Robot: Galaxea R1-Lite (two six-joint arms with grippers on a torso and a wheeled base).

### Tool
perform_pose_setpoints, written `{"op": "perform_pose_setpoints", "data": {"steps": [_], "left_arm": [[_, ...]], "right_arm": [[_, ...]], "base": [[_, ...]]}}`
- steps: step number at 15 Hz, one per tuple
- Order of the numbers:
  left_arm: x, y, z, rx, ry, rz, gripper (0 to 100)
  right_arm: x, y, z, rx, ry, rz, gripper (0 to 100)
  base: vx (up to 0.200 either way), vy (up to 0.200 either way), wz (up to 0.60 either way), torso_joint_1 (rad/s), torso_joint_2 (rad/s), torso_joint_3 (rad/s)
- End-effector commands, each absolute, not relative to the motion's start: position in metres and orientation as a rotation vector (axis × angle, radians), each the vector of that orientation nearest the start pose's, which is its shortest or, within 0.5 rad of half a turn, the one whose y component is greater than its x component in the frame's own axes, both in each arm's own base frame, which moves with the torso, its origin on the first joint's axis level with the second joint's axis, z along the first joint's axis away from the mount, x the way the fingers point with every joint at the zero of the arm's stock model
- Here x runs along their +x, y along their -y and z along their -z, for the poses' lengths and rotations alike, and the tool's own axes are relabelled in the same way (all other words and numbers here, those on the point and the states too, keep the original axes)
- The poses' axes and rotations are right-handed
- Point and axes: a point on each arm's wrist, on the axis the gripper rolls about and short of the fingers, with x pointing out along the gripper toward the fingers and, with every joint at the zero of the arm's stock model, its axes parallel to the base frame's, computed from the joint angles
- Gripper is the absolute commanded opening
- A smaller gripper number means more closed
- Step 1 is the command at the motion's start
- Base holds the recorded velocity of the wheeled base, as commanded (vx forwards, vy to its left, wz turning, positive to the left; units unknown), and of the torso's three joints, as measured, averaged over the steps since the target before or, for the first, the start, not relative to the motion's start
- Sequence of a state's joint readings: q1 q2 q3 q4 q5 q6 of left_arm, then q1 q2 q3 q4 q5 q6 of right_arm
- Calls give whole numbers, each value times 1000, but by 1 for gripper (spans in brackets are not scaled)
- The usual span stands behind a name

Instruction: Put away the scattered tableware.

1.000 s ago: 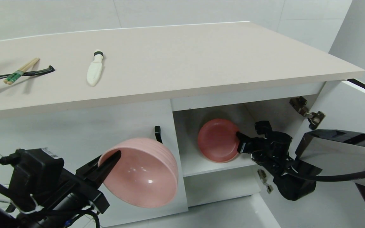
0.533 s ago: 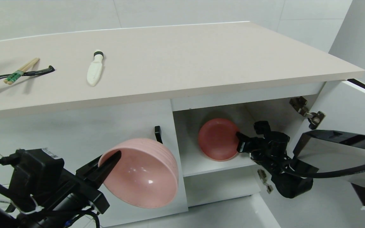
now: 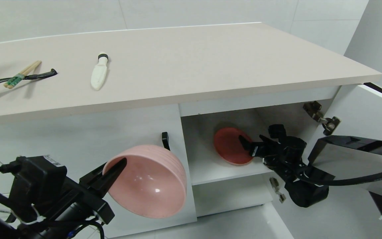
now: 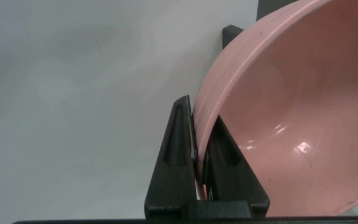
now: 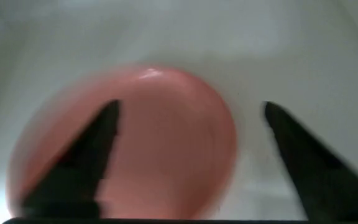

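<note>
**Head camera first.** The right gripper (image 3: pixel 248 147) is poked inside the open cupboard bay. The flat coral-red round plate (image 3: pixel 229 146) is down on the white inner shelf (image 3: pixel 211 171), right at its fingertips. It looks a bit tipped rather than dead flat, but that's hard to call. My guess is this is the let-go stage. The smart move would be to pull straight back out with the jaws wide, without clipping the plate's rim or the metal door hinge (image 3: pixel 320 118) beside the arm.

The left gripper (image 3: pixel 119 165) hangs low in front of the closed white door (image 3: pixel 78 139), pinching the rim of the big pale-pink ribbed bowl (image 3: pixel 151 186). Up on the beige countertop (image 3: pixel 211 59), a pair of wooden chopsticks (image 3: pixel 22 73) and a cream sheathed knife (image 3: pixel 99 71) lie well apart, so there's plenty left to tidy.

**Left wrist camera.** Both fingers are closed tight on the bowl's edge, one inside and one outside. The inside is glossy and smooth. A rim-only hold on something that deep could swing, so I'd go slow with it.

**Right wrist camera.** The fingers are spread far apart with nothing clamped between them, and the plate lies beyond them on the shelf. It's shallow, smooth and one plain colour, with no chips I can make out.
</note>
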State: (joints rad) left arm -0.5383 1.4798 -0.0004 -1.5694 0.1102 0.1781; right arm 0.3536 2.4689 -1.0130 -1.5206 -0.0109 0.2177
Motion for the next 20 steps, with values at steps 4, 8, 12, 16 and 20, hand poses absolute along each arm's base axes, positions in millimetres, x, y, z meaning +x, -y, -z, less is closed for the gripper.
{"op": "perform_pose_setpoints", "data": {"steps": [4,8,12,16,20], "left_arm": [[141,86,-142,150,137,445,0],[136,94,-145,152,155,458,0],[133,111,-151,128,171,426,0],[143,140,-148,131,151,456,0],[146,186,-124,178,65,495,0]], "right_arm": [[323,-149,-97,189,64,-418,100],[254,-133,-115,136,13,-458,100],[236,-123,-123,40,42,-455,100],[217,-113,-123,-13,28,-449,100],[212,-111,-132,-29,67,-449,100]], "base": [[0,0,0,0,0,0],[0,0,0,0,0,0],[0,0,0,0,0,0],[0,0,0,0,0,0],[0,0,0,0,0,0]]}}
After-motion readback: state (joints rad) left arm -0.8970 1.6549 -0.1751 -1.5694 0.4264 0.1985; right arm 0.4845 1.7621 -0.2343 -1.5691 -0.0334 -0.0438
